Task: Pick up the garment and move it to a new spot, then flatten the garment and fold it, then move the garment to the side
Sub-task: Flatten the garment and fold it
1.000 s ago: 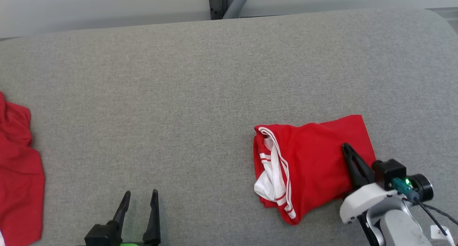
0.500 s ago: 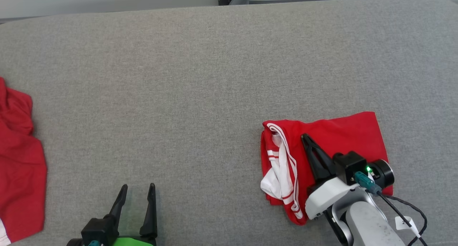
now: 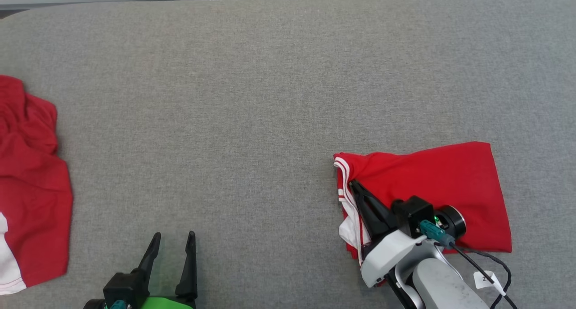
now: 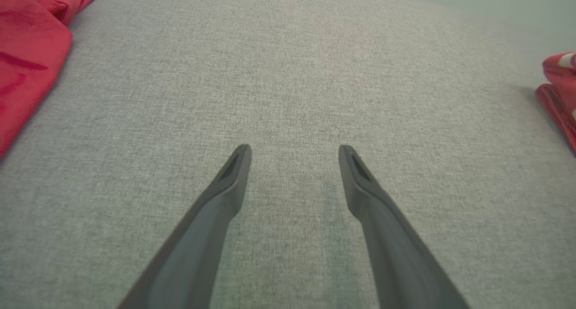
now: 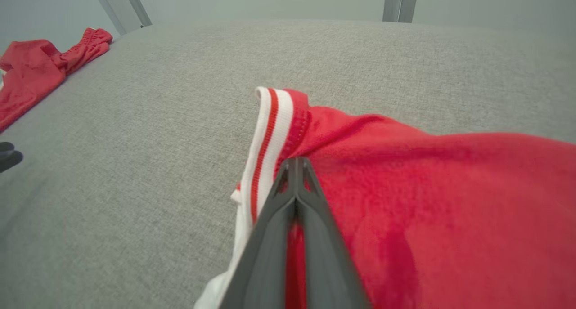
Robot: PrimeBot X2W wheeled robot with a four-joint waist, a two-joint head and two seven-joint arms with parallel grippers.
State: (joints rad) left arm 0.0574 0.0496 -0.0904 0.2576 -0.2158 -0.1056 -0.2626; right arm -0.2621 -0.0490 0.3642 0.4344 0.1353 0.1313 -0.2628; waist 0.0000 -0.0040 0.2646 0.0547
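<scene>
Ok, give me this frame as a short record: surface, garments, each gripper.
surface: grey fabric-covered top
folded garment: red with white striped trim, lying on the right
second garment: red, crumpled, at the left edge
right gripper: shut, tips on the folded garment by its striped edge
left gripper: open, above bare surface, holding nothing

the pale forearm [image 3: 445,286] hides part of the garment [image 3: 441,178].

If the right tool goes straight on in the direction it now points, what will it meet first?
Most likely the white-and-red striped band of the folded red garment, just ahead of the shut right tool; beyond it lies bare grey surface.
</scene>
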